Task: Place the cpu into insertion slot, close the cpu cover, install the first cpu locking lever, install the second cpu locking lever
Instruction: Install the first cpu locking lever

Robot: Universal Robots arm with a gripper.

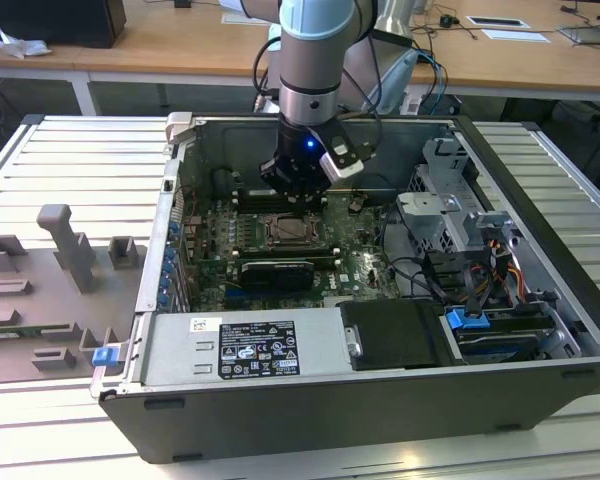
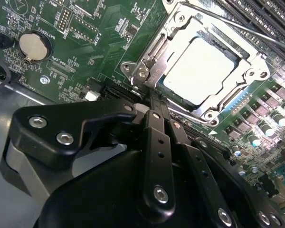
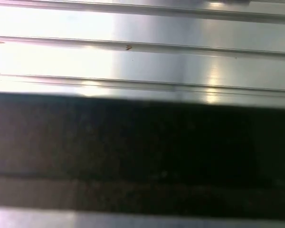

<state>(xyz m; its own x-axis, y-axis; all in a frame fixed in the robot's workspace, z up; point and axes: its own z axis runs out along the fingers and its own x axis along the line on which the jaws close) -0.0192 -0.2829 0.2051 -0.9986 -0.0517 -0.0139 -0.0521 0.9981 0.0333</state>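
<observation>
Your cpu (image 2: 199,71) already sits in the insertion slot (image 2: 242,97), upper right of the second wrist view, with the cpu cover (image 2: 180,35) lying shut around it as a thin silvery frame. The gripper (image 2: 154,102) hovers just beside the socket's near corner, fingers pressed together and holding nothing. Judge the chip light, stiff and fragile, and the cover thin, springy metal. What's left to handle looks like the slim wire levers, best pressed at their ends.

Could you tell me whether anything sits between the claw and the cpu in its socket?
Nothing visible does. The cpu lies in the insertion slot with the cpu cover framing it, and the claw sits just beside the socket's edge.
</observation>
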